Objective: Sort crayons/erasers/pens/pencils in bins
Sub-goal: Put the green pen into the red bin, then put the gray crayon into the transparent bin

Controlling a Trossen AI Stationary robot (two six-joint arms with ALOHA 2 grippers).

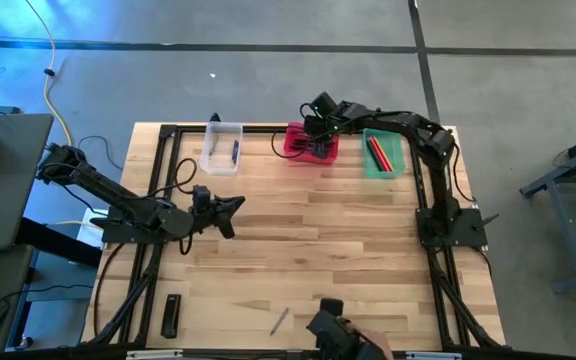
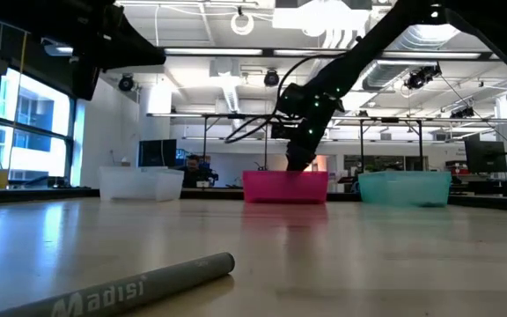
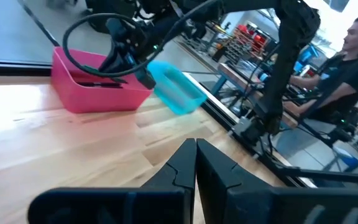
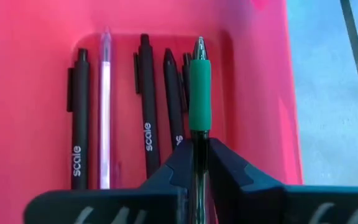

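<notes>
My right gripper (image 4: 197, 149) is shut on a pen with a green grip (image 4: 199, 87), over the pink-red bin (image 1: 312, 141). That bin (image 4: 36, 37) holds several black pens (image 4: 146, 118) and a clear pink one (image 4: 105, 106). The clear bin (image 1: 221, 148) holds a dark blue stick. The green bin (image 1: 383, 153) holds red sticks (image 1: 376, 150). A grey stick (image 1: 280, 320) lies on the table near the front edge; it also shows in the low view (image 2: 130, 286). My left gripper (image 1: 230, 208) is shut and empty above the table's left middle. My right gripper pinches the pen's barrel (image 4: 197, 138) just behind the green grip, between its two fingers. The pen lies along the fingers and sticks out past their tips, point first. The fingers slant down into the pink-red bin from the table's right. The pen's tip is over the bin's floor beside the black pens.
The three bins stand in a row along the table's far edge. A flat black bar (image 1: 171, 315) lies at the near left. A dark object and a person's hand (image 1: 340, 335) show at the near edge. A person sits beyond the table in the left wrist view (image 3: 347, 68).
</notes>
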